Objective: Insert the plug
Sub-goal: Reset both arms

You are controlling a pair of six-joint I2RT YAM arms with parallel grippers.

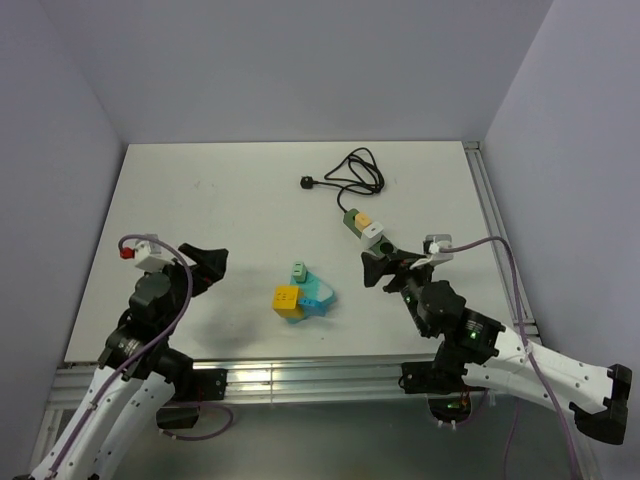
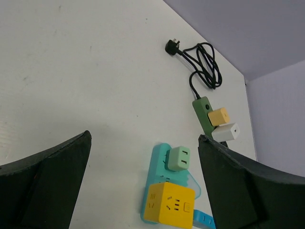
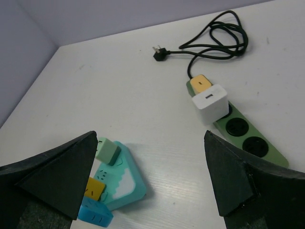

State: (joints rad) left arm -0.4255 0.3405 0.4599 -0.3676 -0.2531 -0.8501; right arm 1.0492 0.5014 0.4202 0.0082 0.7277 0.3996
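The black plug (image 1: 307, 182) lies loose at the back of the table on its coiled cord (image 1: 362, 172), which runs to a green power strip (image 3: 248, 138). That strip carries an orange adapter (image 3: 200, 83) and a white adapter (image 3: 209, 102). A teal socket block (image 1: 318, 290) sits mid-table with a pale green plug (image 2: 178, 158), a yellow cube (image 2: 169, 204) and a blue cube (image 3: 95, 214) on it. My left gripper (image 1: 212, 268) hovers open to the left of the teal block. My right gripper (image 1: 378, 265) is open just in front of the green strip. Neither holds anything.
A metal rail (image 1: 490, 230) runs along the table's right edge and another along the near edge (image 1: 300, 378). Grey walls enclose the left, back and right sides. White tabletop (image 1: 210, 200) stretches across the left and back-left.
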